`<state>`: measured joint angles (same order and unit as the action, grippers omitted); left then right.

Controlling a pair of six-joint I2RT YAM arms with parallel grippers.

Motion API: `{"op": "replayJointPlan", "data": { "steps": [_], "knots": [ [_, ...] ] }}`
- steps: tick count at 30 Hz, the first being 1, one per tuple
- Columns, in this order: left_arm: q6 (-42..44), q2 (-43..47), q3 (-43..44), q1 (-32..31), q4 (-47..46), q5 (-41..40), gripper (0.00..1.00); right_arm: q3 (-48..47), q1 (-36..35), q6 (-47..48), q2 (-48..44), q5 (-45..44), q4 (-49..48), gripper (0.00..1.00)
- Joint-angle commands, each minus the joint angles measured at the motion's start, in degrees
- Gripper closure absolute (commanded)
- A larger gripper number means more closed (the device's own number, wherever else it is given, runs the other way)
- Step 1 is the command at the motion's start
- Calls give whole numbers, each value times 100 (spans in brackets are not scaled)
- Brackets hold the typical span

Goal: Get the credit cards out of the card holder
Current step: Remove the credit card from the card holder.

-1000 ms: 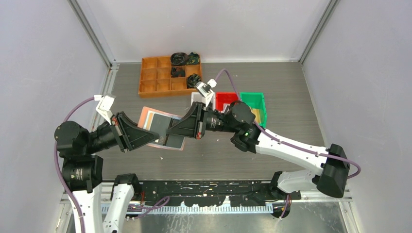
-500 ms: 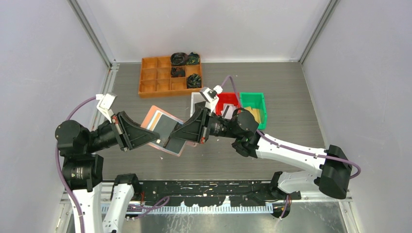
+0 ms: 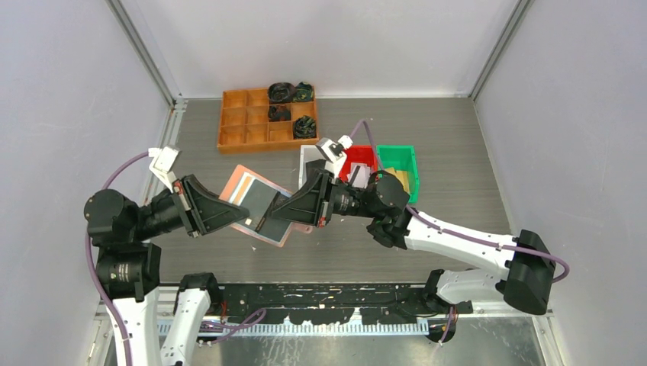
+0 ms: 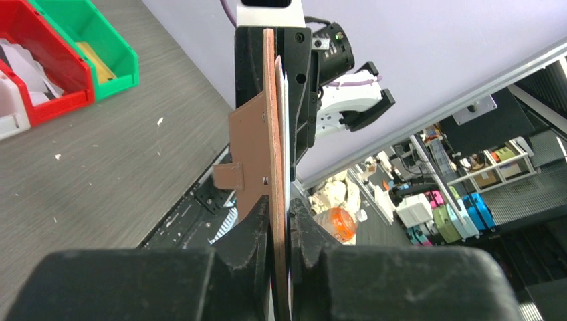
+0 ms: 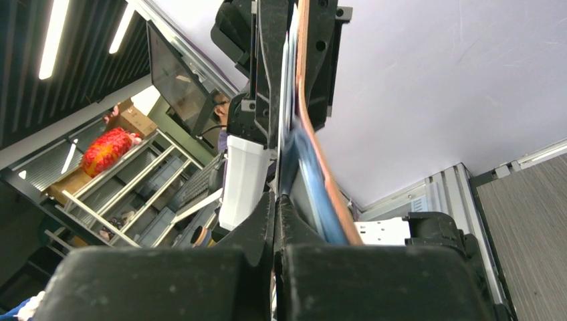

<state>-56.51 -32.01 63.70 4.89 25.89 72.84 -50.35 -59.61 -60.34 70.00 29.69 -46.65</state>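
The salmon-pink card holder (image 3: 243, 183) hangs open above the table between both arms. My left gripper (image 3: 246, 219) is shut on its near edge; in the left wrist view the card holder (image 4: 270, 134) runs edge-on between the fingers of the left gripper (image 4: 281, 231), with its strap tab (image 4: 227, 176) sticking out left. A dark credit card (image 3: 263, 203) lies on the holder's inner face. My right gripper (image 3: 267, 221) reaches in from the right and is shut on that card's thin edge. In the right wrist view the right gripper (image 5: 276, 200) sits beside the holder's blue pocket (image 5: 313, 177).
An orange compartment tray (image 3: 243, 122) with black coiled bundles stands at the back. A white bin (image 3: 311, 155), a red bin (image 3: 355, 156) and a green bin (image 3: 400, 158) sit right of centre, behind the right arm, with cards inside. Grey walls close in both sides.
The card holder has turned and dropped slightly toward the near edge, and the right arm has shifted with it. Both grippers kept their hold.
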Motion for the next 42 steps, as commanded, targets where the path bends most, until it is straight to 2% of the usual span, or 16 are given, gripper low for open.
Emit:
{"op": "replayJointPlan", "data": {
  "steps": [1,8,15,17,19,33,36,39,41,42],
  "knots": [
    [-53,19,342,39,-467,-243,90,247,74,-19,-379,-5,-552,99],
    [-9,135,311,31,-525,-507,92,255,18,-66,-325,-319,-858,99],
    [70,166,281,38,-464,-362,93,-189,12,118,-306,-237,-374,60],
    [78,161,291,33,-473,-337,93,-313,17,151,-259,-219,-274,55],
    [92,168,300,32,-467,-316,93,-398,16,158,-177,-202,-223,55],
    [132,164,353,32,-407,-287,92,-835,-34,80,250,-35,-90,61],
    [138,168,362,36,-392,-267,92,-863,-45,114,244,-33,-82,71],
    [140,189,354,36,-374,-251,89,-901,-51,110,255,17,-68,89],
    [127,187,351,35,-378,-259,82,-934,-69,140,271,81,-9,99],
    [119,185,353,37,-377,-268,75,-946,-84,159,269,99,52,99]
  ]
}}
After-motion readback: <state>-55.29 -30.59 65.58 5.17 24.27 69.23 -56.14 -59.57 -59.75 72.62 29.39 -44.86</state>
